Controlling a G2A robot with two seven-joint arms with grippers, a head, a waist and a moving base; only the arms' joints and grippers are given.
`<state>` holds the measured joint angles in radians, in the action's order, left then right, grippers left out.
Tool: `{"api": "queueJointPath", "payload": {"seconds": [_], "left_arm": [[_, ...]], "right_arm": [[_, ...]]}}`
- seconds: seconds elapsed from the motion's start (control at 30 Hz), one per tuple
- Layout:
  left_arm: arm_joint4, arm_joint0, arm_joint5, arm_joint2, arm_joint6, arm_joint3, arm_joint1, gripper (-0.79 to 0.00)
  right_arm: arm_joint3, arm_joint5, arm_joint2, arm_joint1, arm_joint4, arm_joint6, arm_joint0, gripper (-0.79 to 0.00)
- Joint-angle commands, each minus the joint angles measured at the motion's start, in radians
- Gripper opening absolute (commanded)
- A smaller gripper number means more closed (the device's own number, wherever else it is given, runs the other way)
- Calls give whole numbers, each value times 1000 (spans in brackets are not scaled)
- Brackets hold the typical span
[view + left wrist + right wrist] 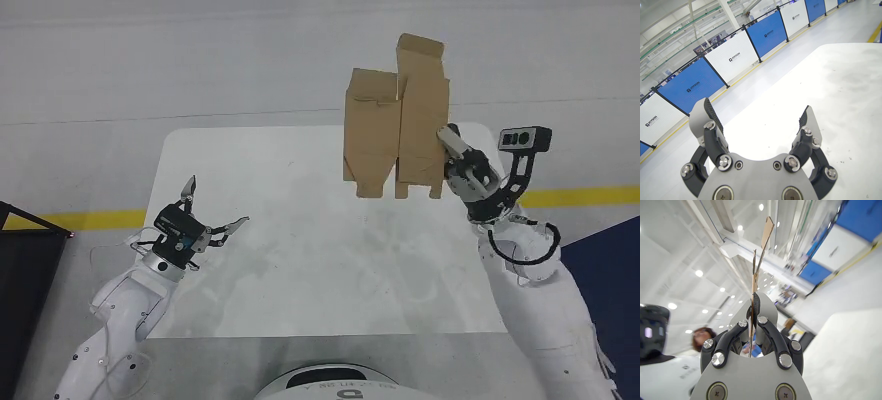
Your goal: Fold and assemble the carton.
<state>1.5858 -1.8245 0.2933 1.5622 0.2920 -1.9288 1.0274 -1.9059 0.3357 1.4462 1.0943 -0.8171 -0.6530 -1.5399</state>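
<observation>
I have the carton [395, 120] at the far right of the table [300, 250], lifted clear of the surface. In the top view it overlaps the table's far edge. It is plain brown cardboard, still pressed flat, and shows as two tall panels side by side. The right panel reaches farther than the left. Short flaps stick out at the far ends, and notched tabs at the near ends. Its broad face is turned to the top camera and its long axis runs from near to far, with the flaps pointing away from me.

My right gripper [447, 150] pinches the carton's right edge, low on the taller panel, with the fingers closed tight on the cardboard. In the right wrist view the gripper [754, 298] clamps the sheet, and the carton [754, 283] is edge-on, a thin strip rising toward the ceiling with one flap [767, 230] bent aside at the tip.

My left gripper [217, 200] sits over the middle left of the table, well apart from the carton. The left wrist view shows the gripper [756, 106] spread wide, holding nothing, above the bare white table [838, 85]
</observation>
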Motion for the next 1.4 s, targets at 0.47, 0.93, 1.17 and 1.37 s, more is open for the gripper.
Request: {"api": "queueJointPath", "payload": {"seconds": [0.47,0.93,1.17,1.37], "left_arm": [[0,0,0,0,0,0,0,0],[0,0,0,0,0,0,0,0],[0,0,0,0,0,0,0,0],[0,0,0,0,0,0,0,0]], "right_arm": [[22,-1040,-93,6,-1216,-32,-21,-785],[-10,-830,-22,11,-1105,96,-3,-785],[40,-376,9,14,-510,-74,18,-785],[48,-46,49,16,-151,-95,24,-785]]}}
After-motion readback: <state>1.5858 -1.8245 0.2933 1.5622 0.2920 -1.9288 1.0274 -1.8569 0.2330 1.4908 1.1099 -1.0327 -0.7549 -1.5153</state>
